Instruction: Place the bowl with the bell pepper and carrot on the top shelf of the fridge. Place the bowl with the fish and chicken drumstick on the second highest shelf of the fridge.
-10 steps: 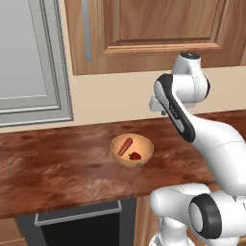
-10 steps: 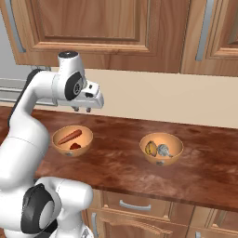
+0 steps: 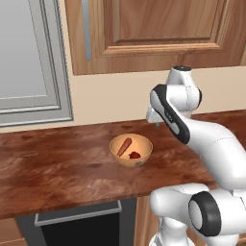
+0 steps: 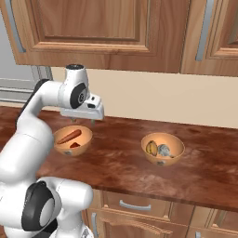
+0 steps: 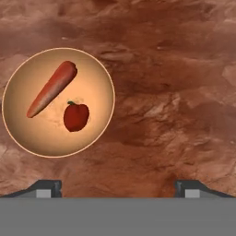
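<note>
Left base view: we see the bowl with the bell pepper and carrot (image 3: 131, 150) standing on the brown desk (image 3: 57, 168), with the claw (image 3: 154, 124) hanging just above and beyond its right rim, not touching it.
Left base view, contents: the carrot (image 3: 124, 146) lies slanted in the bowl's left half and the bell pepper (image 3: 135, 155) sits beside it, toward the right.
Right base view: we find the claw (image 4: 82, 121) poised over the desk (image 4: 121, 162) just behind and to the right of the same bowl (image 4: 72, 141); the second bowl (image 4: 162, 149), holding the chicken drumstick (image 4: 151, 148) and the fish (image 4: 163, 149), stands well apart to the right.
Right base view, nearness: we judge the pepper-and-carrot bowl far the closer of the two to the claw.
Hand view: the bowl (image 5: 58, 102) sits left of the centre line, so the claw (image 5: 118, 188) is aimed at bare desk (image 5: 175, 92) beside its right rim.
Hand view, claw state: the two fingertips (image 5: 46, 187) stand spread wide, with nothing between them.
Hand view, long axis: the carrot (image 5: 51, 88) runs from lower left to upper right, with the bell pepper (image 5: 75, 116) just beside its lower part.
Coming move: we judge the claw must shift toward the bowl's near rim before descending to grasp it.
</note>
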Available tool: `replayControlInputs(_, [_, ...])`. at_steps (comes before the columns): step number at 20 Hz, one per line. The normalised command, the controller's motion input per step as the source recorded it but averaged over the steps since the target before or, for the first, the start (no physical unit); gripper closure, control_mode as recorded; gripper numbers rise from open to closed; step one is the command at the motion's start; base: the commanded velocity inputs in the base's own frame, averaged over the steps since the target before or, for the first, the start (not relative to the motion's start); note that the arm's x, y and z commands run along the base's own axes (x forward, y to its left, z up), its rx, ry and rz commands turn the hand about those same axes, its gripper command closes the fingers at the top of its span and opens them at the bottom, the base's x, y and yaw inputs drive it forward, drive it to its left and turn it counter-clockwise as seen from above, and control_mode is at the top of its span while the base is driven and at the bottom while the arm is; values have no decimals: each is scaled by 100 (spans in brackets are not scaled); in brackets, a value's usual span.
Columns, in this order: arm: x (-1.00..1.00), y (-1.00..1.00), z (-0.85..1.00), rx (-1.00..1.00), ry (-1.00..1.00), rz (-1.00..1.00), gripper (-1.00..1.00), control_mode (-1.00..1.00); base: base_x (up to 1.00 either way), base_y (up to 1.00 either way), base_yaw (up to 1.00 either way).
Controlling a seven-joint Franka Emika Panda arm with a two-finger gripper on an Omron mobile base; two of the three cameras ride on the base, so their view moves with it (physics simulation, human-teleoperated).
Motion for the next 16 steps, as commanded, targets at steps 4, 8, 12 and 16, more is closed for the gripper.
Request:
replayControlInputs(4, [5,0,-100,14,12,-4,-100,-100,0,0,0])
replayControlInputs(8, [8,18,-87,9,6,-2,-100,-100,0,0,0])
replayControlInputs(12, [16,3,-30,0,0,-1,-100,-100,0,0,0])
replayControlInputs(16, [28,13,-46,0,0,-6,-100,-100,0,0,0])
